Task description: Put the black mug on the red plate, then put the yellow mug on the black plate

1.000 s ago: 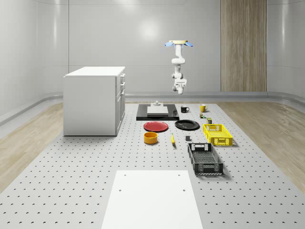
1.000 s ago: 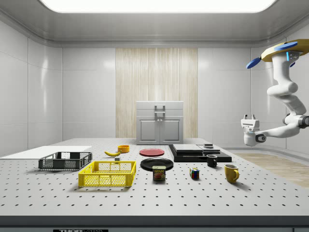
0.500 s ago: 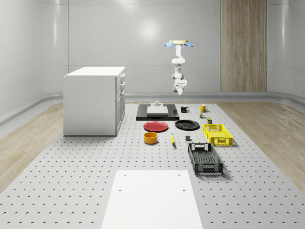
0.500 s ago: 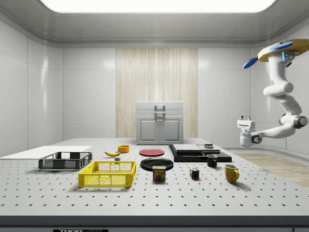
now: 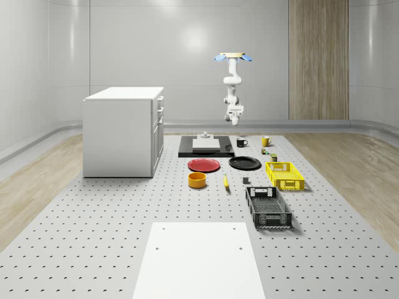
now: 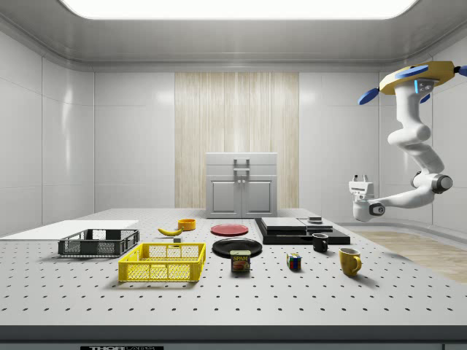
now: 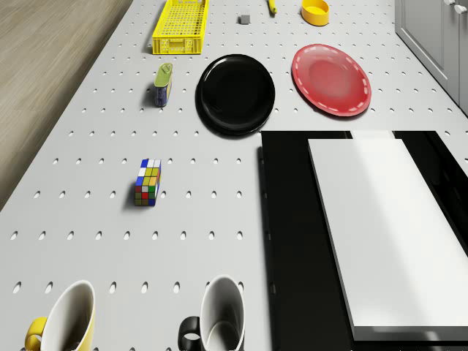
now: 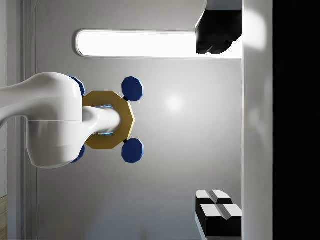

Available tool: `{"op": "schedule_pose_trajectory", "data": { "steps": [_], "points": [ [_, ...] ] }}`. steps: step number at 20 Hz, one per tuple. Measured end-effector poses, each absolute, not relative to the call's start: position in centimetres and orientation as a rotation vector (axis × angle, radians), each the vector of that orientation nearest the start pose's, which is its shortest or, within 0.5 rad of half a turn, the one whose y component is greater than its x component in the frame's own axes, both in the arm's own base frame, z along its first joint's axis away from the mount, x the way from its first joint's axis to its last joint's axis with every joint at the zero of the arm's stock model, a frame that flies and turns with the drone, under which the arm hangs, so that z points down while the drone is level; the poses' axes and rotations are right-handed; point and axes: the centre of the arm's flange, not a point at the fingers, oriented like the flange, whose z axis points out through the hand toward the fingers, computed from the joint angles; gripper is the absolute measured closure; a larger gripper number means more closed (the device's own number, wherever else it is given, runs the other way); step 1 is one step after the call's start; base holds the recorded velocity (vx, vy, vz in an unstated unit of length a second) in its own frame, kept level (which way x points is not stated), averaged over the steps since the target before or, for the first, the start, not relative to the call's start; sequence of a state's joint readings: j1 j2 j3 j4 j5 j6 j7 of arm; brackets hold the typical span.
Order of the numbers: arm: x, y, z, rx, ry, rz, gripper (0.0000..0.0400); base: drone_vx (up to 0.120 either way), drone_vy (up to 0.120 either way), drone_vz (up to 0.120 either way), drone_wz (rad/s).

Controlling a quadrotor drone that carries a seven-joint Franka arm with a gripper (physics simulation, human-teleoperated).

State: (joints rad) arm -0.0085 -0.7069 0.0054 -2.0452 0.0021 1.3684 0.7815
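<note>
We hover the drone [image 6: 425, 75] high beside the bench's [image 6: 219, 292] far end. The claw [image 6: 358, 180], fingers up and apart, grips nothing. The black mug [image 6: 320, 243] sits on the bench beside the yellow mug [image 6: 349, 261], below the claw toward the side view's left.

the black mug [image 7: 219, 319] and the yellow mug [image 7: 64, 322] are cut off by the drone view's edge. both fingers [image 8: 216, 210] run past the wrist view's edges.

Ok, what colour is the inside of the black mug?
White inside, black outside; the black mug shows it best in the drone view.
</note>
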Motion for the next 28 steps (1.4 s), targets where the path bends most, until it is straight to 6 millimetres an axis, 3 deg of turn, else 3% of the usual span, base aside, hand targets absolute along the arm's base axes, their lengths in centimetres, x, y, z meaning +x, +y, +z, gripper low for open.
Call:
{"op": "schedule_pose_trajectory", "data": {
  "steps": [19, 28],
  "points": [
    [30.2, 0.4, 69.1, -2.919, 1.210, -0.089, 0.0000, 0.120, 0.000, 0.000, 0.000],
    [30.1, 1.8, 69.0, -3.034, 1.259, -0.193, 0.0000, 0.116, 0.000, 0.000, 0.000]
  ]
}}
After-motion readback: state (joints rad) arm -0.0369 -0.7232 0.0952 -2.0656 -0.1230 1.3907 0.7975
